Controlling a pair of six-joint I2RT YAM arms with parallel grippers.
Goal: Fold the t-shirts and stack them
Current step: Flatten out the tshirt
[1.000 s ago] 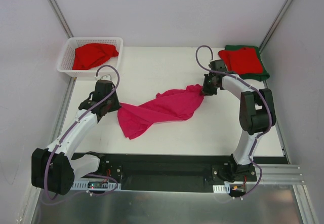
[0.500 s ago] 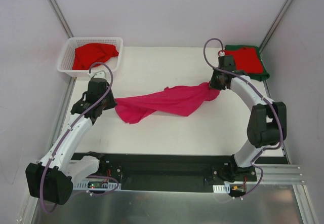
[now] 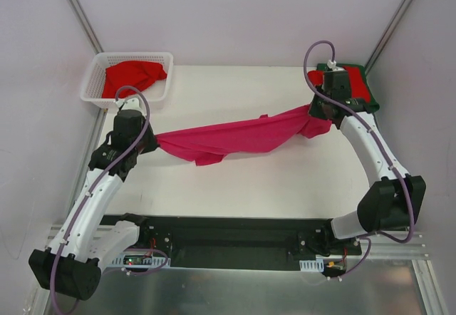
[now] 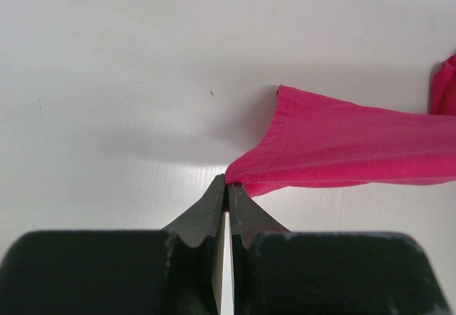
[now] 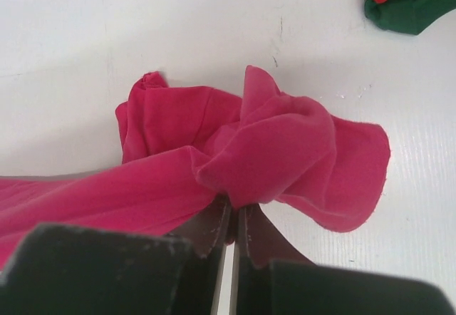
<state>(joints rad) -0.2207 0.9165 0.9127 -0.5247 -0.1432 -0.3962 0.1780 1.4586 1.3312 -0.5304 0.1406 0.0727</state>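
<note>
Since the earlier views, both arms have been carried outward and toward the far side, and the magenta-pink t-shirt has been drawn from a slack band into a longer, tauter one across the table. It is now strung between the two arms, sagging in the middle, with a loose flap hanging on its near edge.

The left arm's fingers are seen pinched together on a thin hemmed edge at the shirt's left end. The right arm's fingers are clamped on a thicker bunched wad at the right end, just beside the folded red t-shirt that is laid on the dark green t-shirt. Another red t-shirt is left crumpled in the white basket at the far left.

The cloth is judged light, limp and clingy: it will droop, twist and slide out of a shallow pinch. A flat spread is probably needed before folding. The left hold on the hem looks sound. The right hold gathers several layers, so the shirt is unlikely to open flat from it; a single-layer grip at a hem corner or shoulder seam would be better taken.
</note>
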